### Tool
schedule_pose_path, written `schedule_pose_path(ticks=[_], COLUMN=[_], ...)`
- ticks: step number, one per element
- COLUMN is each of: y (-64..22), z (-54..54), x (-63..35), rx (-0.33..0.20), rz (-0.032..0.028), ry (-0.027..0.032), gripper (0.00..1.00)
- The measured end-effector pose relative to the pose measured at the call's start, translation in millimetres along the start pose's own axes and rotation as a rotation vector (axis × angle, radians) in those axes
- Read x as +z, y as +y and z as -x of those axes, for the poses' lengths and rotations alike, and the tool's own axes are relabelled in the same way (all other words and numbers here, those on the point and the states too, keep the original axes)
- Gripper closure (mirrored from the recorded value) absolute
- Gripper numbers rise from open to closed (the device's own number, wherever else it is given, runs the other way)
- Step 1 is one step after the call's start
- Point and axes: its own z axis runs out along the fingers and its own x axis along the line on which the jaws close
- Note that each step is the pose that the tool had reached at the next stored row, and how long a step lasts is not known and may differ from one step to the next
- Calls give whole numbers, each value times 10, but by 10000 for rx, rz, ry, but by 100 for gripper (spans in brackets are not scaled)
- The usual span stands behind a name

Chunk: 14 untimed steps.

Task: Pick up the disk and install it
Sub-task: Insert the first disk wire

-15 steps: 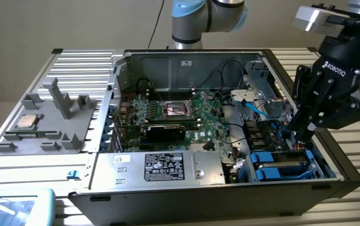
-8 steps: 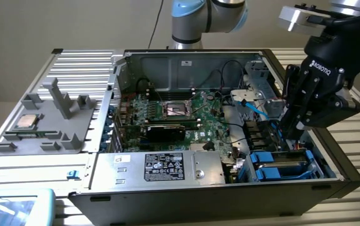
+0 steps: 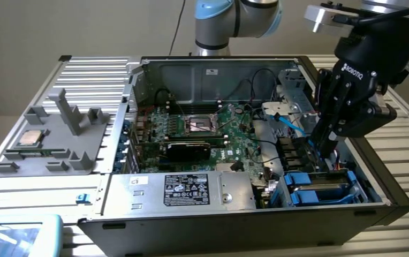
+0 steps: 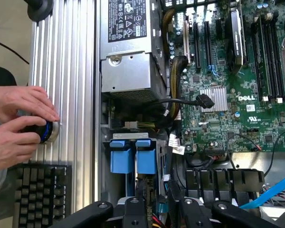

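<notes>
Disk in its blue carrier sits in the drive bay at the case's front corner; gripper just above, jaws part open; cables nearby could likely snag.

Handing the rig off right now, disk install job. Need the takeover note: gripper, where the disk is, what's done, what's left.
Gripper: reaching down inside the open black computer case, over the drive bay at the exterior view's right. Jaws are part open.
Disk: the flat grey drive in its bright blue plastic carrier sits in that bay, directly under the gripper.
Done: the disk is at the bay.
Left: full seating is not confirmed from the pictures.
Note: a person's hands are on a round knob beside a black keyboard, outside the case.
</notes>
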Motion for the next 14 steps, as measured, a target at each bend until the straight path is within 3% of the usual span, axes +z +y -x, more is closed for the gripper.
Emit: schedule_pose_path(ticks=[2,4,14], y=[0,0,1], z=[12,11,11], x=[-2,-1,-2], rx=[13,17,19], rz=[-52,-54,-55], ry=[21,50,52], gripper=[69,69,69])
